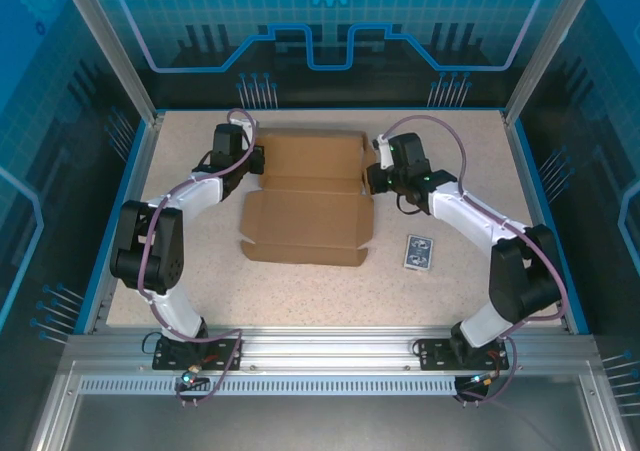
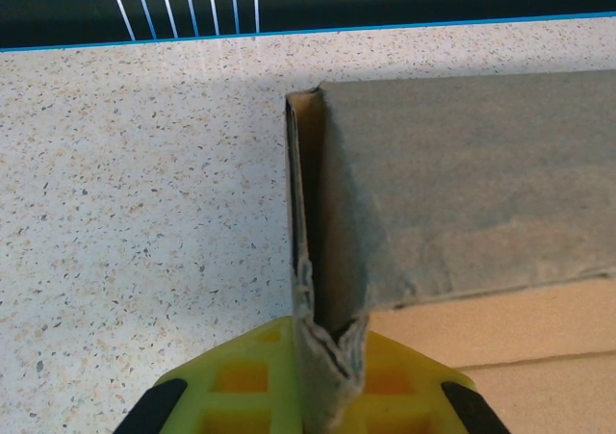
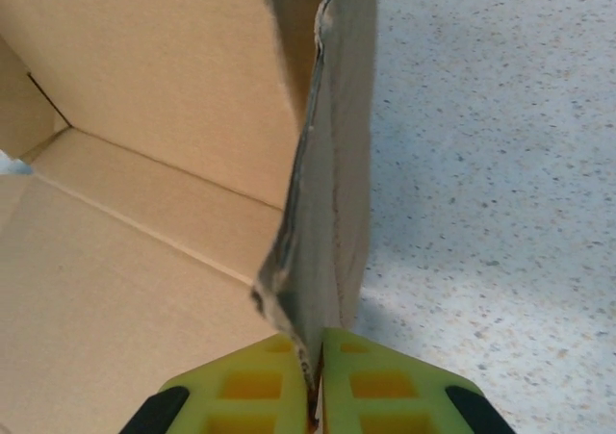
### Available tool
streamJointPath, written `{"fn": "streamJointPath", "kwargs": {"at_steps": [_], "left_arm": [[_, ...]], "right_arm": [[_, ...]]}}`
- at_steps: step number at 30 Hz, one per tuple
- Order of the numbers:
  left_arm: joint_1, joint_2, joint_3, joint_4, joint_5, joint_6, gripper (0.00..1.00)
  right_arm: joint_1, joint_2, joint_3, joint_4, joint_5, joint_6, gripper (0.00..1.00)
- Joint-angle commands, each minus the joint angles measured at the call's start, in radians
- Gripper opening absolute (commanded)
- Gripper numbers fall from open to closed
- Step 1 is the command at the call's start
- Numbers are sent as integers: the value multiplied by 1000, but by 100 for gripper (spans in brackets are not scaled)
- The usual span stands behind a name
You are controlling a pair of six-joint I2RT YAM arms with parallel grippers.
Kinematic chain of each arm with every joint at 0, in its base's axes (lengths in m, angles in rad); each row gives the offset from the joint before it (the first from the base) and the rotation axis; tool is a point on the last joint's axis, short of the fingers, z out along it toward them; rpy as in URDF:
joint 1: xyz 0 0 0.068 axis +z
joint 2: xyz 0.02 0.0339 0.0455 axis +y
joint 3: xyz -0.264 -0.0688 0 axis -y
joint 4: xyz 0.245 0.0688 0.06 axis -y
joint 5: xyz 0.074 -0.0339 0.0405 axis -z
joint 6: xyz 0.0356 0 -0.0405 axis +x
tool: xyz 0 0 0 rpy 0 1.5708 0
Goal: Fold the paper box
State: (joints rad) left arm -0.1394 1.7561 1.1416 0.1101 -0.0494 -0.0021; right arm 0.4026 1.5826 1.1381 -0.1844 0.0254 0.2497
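The paper box [image 1: 305, 206] is a plain brown cardboard sheet, partly folded, lying in the middle of the table between both arms. My left gripper [image 1: 257, 159] is at its left edge, shut on an upright side flap [image 2: 308, 261] whose crumpled end sits between the yellow fingers [image 2: 245, 381]. At the right edge my right gripper [image 1: 372, 178] is shut on the other upright side flap [image 3: 332, 184], pinched between its yellow fingers [image 3: 385, 386]. The box floor [image 3: 106, 290] spreads to the left of that flap.
A small blue-patterned card pack [image 1: 419, 252] lies on the speckled table [image 1: 450, 151] to the right of the box front. A blue rim [image 2: 289, 32] borders the table's far side, with dark panels behind.
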Motion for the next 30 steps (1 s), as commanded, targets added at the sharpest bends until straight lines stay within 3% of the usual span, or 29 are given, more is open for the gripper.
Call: {"fn": "streamJointPath", "kwargs": {"at_steps": [1,10,16,30], "left_arm": [[-5,-27,4,10,30,-27,0],[-5,-37,1,6,27,-18,0],[-5,-35,1,8,27,-19,0],[-5,-32,3,6,23,-13,0]], "right_arm": [[37,53,63,8,-24,24,12],[45,122,116,28,-25,-26,33],[2,98,77,60,-129,-95,48],[-77,-81,-32,-9,-168,-177,54]]}}
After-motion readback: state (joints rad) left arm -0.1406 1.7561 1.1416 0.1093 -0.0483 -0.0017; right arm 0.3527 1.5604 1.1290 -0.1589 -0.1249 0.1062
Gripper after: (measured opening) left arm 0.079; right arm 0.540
